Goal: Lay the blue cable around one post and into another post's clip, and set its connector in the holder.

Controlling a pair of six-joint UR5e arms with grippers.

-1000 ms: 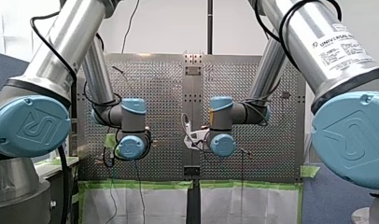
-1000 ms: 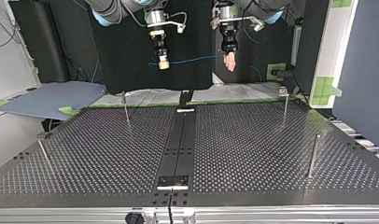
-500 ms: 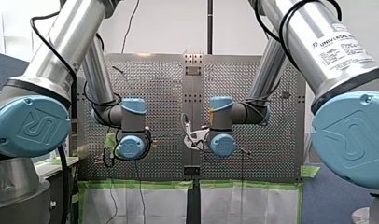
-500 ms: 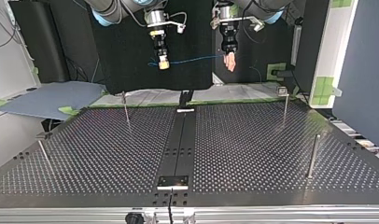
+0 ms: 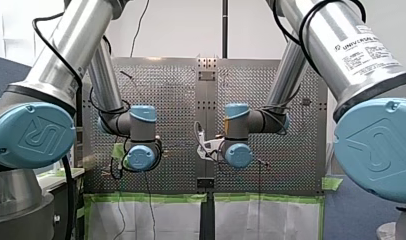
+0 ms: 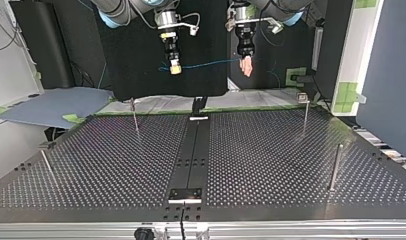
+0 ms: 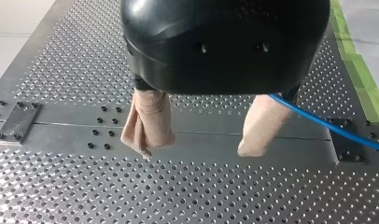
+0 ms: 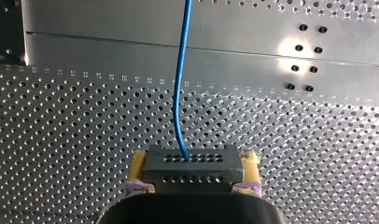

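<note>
- Nothing has moved since the earlier frames: both arms, both tools and the cable sit as they did.
- Bench (image 6: 271, 165): one, perforated. Its centre strip carries two dark plates, a near plate (image 6: 186, 194) and a far plate (image 6: 198, 118). Cannot tell which, if either, is the holder.
- Posts: four thin uprights, all apart from the cable. In the top view two stand at the left (image 6: 134, 116) (image 6: 47, 167) and two at the right (image 6: 305, 114) (image 6: 335, 167). The far-right post seems to carry a small head, possibly the clip.
- Right tool (image 6: 175, 69): yellow pads clamped on the connector, held high beyond the bench's far edge.
- Left tool (image 7: 204, 135): beige pads (image 7: 148, 123) stand apart with nothing between them. The cable passes just beside one finger; contact not clear.
- Blue cable (image 6: 206, 64): one. It runs roughly level across the top view from the right tool to the left tool, well above every post. My judgement: it must come down and toward the posts, and the left tool is nearer the far-right post.
- Connector (image 8: 192, 168): one dark block with rows of holes, and the cable leaves it straight ahead of the right tool.
</note>
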